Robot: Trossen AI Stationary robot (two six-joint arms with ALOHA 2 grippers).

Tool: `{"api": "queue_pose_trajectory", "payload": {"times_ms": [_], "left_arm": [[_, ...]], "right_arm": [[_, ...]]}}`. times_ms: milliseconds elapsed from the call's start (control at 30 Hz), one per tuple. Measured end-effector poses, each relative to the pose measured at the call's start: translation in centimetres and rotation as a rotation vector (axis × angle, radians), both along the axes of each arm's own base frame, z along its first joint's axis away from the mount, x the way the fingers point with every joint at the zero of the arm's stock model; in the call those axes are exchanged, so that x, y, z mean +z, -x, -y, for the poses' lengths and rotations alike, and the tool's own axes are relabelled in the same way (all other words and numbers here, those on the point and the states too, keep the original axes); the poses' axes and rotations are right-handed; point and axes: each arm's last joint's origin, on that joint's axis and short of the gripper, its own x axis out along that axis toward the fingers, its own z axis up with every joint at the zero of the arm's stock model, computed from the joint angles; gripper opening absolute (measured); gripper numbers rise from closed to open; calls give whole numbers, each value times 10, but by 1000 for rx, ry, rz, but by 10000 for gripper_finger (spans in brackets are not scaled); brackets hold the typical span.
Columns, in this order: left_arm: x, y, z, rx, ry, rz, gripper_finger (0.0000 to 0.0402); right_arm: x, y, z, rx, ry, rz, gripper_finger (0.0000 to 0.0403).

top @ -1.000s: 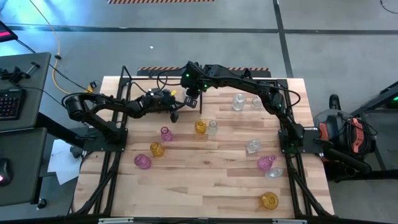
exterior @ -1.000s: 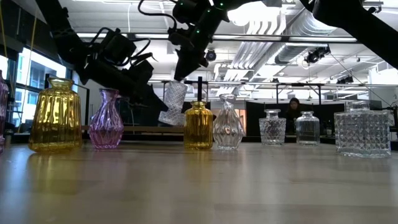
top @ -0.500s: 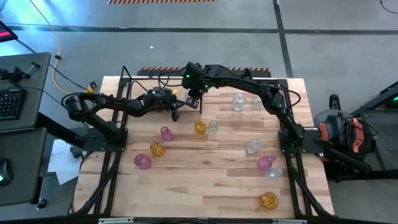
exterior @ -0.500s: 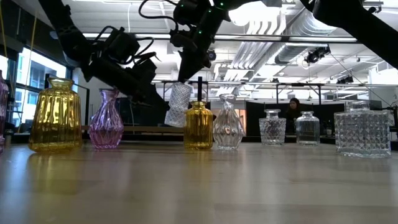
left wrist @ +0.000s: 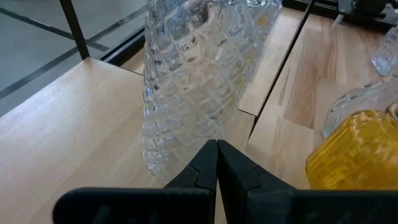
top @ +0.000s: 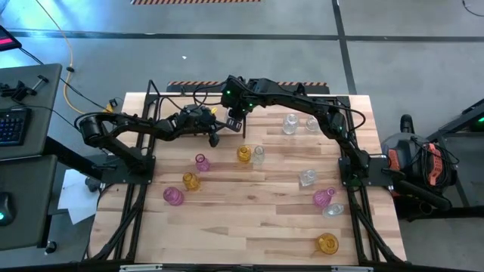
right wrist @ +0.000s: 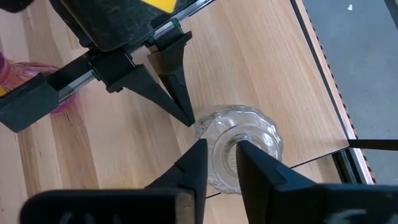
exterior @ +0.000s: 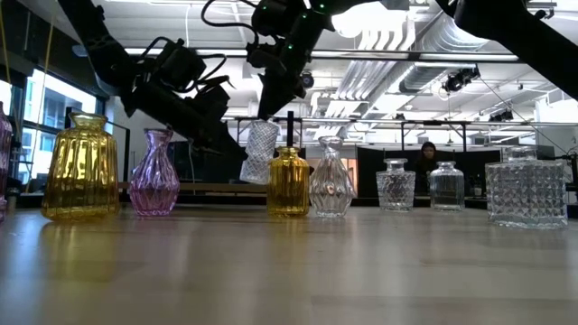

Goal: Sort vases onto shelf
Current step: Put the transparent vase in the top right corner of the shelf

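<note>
A clear cut-glass vase (exterior: 260, 153) hangs tilted over the shelf's pale board (left wrist: 62, 112), at the table's far left (top: 170, 106). My right gripper (right wrist: 221, 146) comes down on its top and holds it, part open. My left gripper (left wrist: 216, 144) is shut, with its tips at the vase's lower wall. In the high view the right gripper (top: 235, 125) stands just beyond the left gripper (top: 214, 139). The vase's base sits right at the board. Whether it rests there, I cannot tell. My right gripper holds the clear vase by its mouth and neck (right wrist: 231, 142), fingers pointing down from above; whether one finger stands inside the mouth I cannot tell. The vase hangs tilted below the fingers. My left gripper's shut fingertips (right wrist: 188, 120) meet the vase's lower side wall (left wrist: 186, 155), slanting down from the table's left.
On the tabletop stand an amber vase (top: 243, 154) and a clear vase (top: 259, 154) just nearer than the grippers. A pink vase (top: 202, 162), an amber vase (top: 190, 181) and another pink vase (top: 173, 196) stand at the left. Several more stand at the right (top: 307, 177). The shelf's black upright (exterior: 289, 131) is close behind the held vase.
Beneath my right gripper the clear vase has swung a little nearer to upright. Its base has shifted toward the table's right, while its neck stays in the fingers.
</note>
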Motion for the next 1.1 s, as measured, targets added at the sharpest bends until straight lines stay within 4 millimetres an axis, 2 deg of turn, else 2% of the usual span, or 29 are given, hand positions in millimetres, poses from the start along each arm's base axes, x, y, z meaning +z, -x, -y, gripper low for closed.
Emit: {"api": "queue_pose_trajectory", "payload": {"times_ms": [367, 800, 1100], "left_arm": [[-1, 0, 0, 1, 10, -4, 0], [-1, 1, 0, 1, 16, -9, 0], [-1, 1, 0, 1, 18, -11, 0]], "right_arm": [[0, 0, 0, -1, 2, 5, 105], [0, 0, 2, -35, 65, -17, 106], [4, -5, 3, -28, 92, 40, 106]]}}
